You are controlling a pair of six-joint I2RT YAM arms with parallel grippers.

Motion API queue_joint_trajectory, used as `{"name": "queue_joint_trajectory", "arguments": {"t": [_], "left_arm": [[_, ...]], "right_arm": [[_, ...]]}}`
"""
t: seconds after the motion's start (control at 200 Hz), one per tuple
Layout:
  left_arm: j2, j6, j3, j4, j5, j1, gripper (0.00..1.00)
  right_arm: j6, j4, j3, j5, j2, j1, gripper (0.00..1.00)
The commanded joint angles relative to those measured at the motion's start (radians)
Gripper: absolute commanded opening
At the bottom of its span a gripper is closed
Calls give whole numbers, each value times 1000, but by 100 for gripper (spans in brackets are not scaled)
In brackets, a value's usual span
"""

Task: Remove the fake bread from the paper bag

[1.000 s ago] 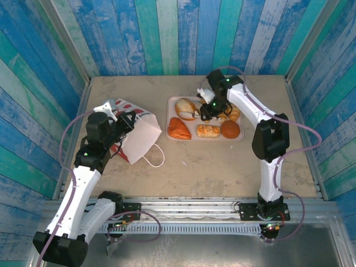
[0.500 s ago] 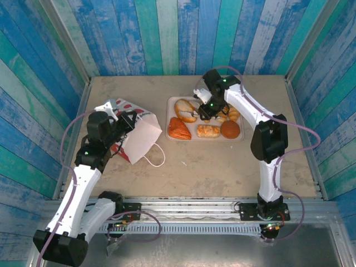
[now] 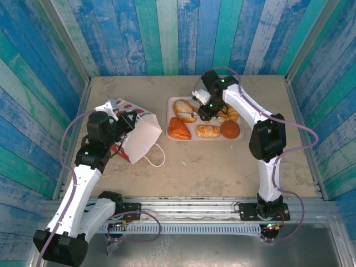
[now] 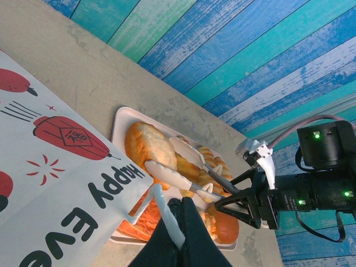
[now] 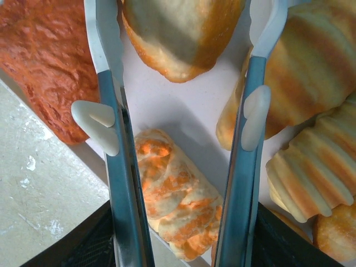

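Note:
The red-and-white paper bag (image 3: 142, 133) lies on its side at the left, its mouth toward the pink tray (image 3: 203, 138). My left gripper (image 3: 127, 118) is shut on the bag's white cord handle (image 4: 169, 219). All the fake bread lies on the tray: an oval roll (image 3: 183, 108), an orange flaky piece (image 3: 179, 129), a small flaky piece (image 3: 208, 131), a round bun (image 3: 230, 129) and croissants (image 3: 231, 114). My right gripper (image 3: 196, 108) holds a pair of tongs over the tray. The tongs' arms straddle the oval roll (image 5: 178, 33), above the small flaky piece (image 5: 178, 200).
Blue-green plank walls close in the table on three sides. The bag's second cord handle (image 3: 156, 160) loops out onto the bare tabletop (image 3: 211, 167) in front of the tray. A metal rail (image 3: 189, 208) runs along the near edge.
My right gripper has shifted a little to the left over the tray, toward the oval roll. The left arm and the bag have stayed put.

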Motion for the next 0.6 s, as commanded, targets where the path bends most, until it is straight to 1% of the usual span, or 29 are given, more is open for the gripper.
{"name": "queue_joint_trajectory", "arguments": {"t": [0.0,0.376,0.476,0.596], "left_arm": [[6,2,5,23,7,-2,0],[-4,10,7,21,12,-2,0],[-11,12,10,19,11,-2,0],[-17,12,10,15,5,-3,0]], "right_arm": [[10,7,6,-3,-59,5,55],[39,45,-78,18,-165,4,56],[69,72,-113,23,-234,-6,55],[118,148,-204,40,-363,-42,55]]}}
